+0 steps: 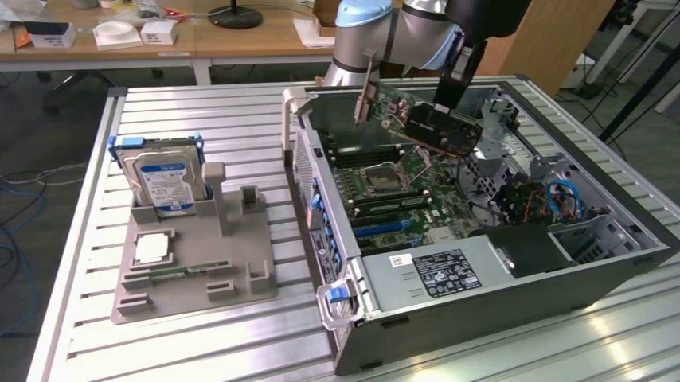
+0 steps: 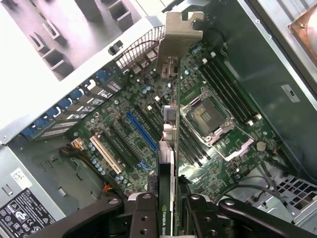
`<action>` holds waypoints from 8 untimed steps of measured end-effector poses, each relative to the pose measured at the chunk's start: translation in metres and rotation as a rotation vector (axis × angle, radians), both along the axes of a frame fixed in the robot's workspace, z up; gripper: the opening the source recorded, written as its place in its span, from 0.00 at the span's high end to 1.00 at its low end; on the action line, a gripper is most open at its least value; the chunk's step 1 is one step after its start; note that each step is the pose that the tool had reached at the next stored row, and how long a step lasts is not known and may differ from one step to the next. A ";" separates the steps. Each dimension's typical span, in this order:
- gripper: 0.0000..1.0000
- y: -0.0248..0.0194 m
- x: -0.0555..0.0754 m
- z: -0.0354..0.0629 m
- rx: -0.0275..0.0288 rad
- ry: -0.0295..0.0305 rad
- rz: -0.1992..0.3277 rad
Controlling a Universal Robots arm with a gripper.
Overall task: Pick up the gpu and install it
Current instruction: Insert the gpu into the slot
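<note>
At the exterior view's left, the grey holder [image 1: 159, 296] carries the hard drive [image 1: 165, 179]. Further right, over the motherboard [image 1: 409, 199] of the open case [image 1: 478, 326], the gripper [image 1: 447, 99] is clamped on the gpu [image 1: 441, 131], which hangs tilted and seems clear of the board. I judge the step to be the carrying toward the slot. Seating calls for lining the card's edge with the blue slot [image 2: 141, 131], with the bracket [image 2: 178, 39] at the rear wall.

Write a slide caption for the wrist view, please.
End effector grips the gpu edge-on above the motherboard.
</note>
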State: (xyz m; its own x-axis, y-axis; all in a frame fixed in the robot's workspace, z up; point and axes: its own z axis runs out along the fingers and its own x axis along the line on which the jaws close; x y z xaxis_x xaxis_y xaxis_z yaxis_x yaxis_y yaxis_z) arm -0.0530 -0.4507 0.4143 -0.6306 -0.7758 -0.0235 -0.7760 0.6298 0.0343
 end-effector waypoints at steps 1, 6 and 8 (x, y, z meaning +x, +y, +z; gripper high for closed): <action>0.74 0.0000 0.000 -0.0001 0.0000 0.0000 0.004; 0.74 0.0000 0.001 -0.0010 -0.0001 0.0001 0.028; 0.74 0.0000 0.001 -0.0014 -0.0001 0.0001 0.038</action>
State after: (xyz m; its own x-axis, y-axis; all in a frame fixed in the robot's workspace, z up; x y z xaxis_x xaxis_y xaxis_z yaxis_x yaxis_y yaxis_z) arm -0.0519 -0.4507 0.4129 -0.6006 -0.7992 -0.0234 -0.7995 0.5997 0.0343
